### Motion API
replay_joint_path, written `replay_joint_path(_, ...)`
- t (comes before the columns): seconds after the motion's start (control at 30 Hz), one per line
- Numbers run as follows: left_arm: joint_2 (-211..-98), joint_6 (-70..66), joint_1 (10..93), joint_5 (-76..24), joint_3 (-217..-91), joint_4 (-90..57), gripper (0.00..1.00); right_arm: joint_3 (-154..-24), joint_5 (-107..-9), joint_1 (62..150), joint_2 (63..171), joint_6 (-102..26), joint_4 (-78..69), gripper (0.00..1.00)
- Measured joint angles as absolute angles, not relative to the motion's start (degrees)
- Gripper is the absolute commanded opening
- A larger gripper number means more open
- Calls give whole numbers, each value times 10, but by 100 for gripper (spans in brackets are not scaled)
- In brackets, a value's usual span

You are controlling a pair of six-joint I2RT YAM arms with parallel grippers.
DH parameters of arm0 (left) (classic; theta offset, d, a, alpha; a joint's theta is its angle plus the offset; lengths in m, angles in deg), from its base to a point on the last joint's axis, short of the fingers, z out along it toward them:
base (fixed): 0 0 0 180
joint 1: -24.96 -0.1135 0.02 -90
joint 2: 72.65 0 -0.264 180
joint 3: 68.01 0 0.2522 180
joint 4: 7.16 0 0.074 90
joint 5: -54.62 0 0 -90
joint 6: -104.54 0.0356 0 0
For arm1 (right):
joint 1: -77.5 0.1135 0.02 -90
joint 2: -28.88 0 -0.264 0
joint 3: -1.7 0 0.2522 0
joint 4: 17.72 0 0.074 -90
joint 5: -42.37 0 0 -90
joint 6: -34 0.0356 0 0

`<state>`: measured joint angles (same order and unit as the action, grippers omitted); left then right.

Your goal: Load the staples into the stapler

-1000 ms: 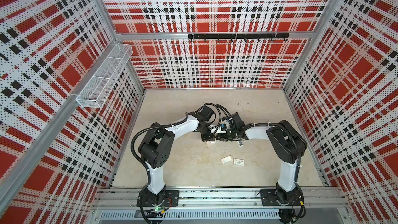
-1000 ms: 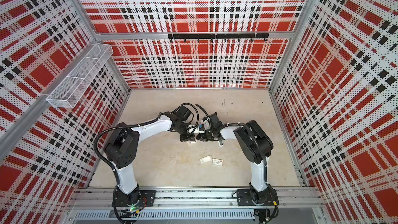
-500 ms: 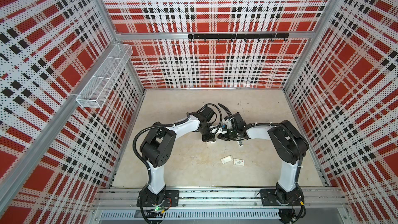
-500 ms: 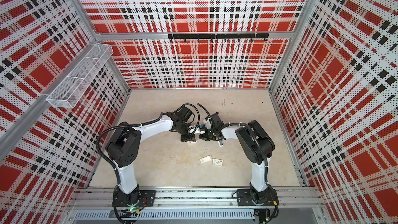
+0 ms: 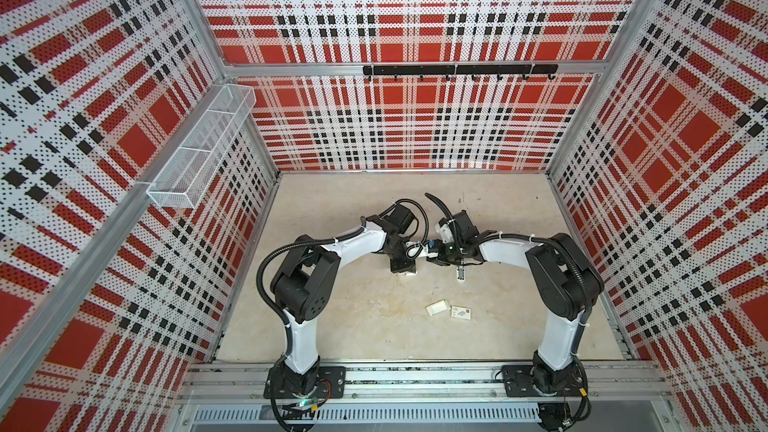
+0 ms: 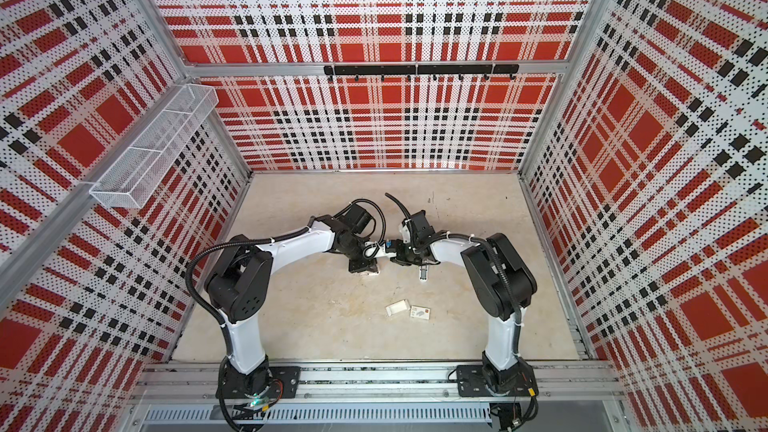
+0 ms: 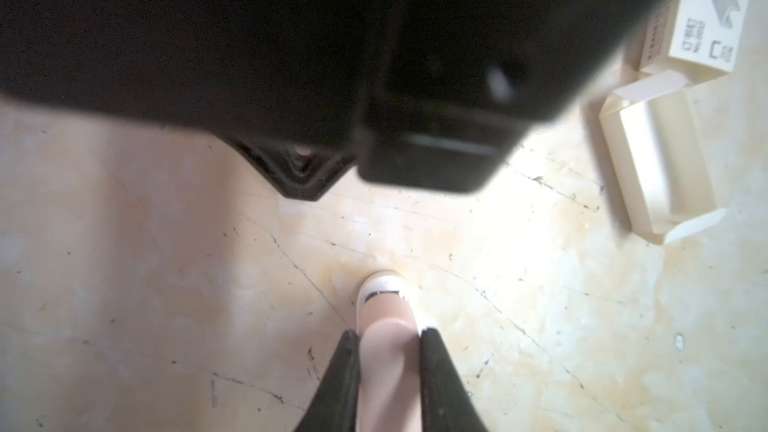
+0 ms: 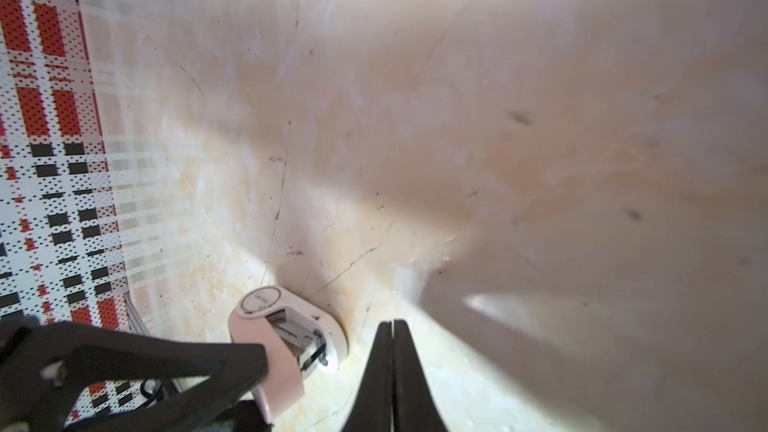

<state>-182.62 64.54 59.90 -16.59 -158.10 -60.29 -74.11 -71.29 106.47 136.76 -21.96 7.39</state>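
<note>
left claw (image 7: pixel 390 336): clenched on stapler (image 8: pixel 291 336), lid open.
right claw (image 8: pixel 392 334): clenched; staples in it, you can't tell.
relation: your right claw sits just beside stapler's open channel.

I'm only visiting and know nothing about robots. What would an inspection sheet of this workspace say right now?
Surface: beige tabletop, scuffed and scratched.
Job's things: pale pink stapler, opened with its metal channel showing. No staples clearly seen.
Clutter: white tray and printed sleeve lie side by side on the tabletop; the tray's visible inside looks bare.
End effectors: left end effector shut on the stapler; right end effector shut beside it, nothing visible between its fingers.
Cables: black hoses loop along both arms.
Surroundings: red plaid perforated walls, wire basket on the left wall, black hook rail on the back wall.
</note>
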Motion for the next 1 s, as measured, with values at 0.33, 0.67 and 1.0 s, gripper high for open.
replay_joint_path(0.33,-1827,643,598,-171,-1581,-604,16,-789,-697,1047,1365,-247,111,5)
replay_joint_path(0.67,-1831,643,599,-179,-1584,-605,16,-848,-681,1017,1318,-278,176,5)
replay_joint_path(1.0,-1846,643,604,-185,-1604,-624,16,-851,-644,957,1175,-325,250,6)
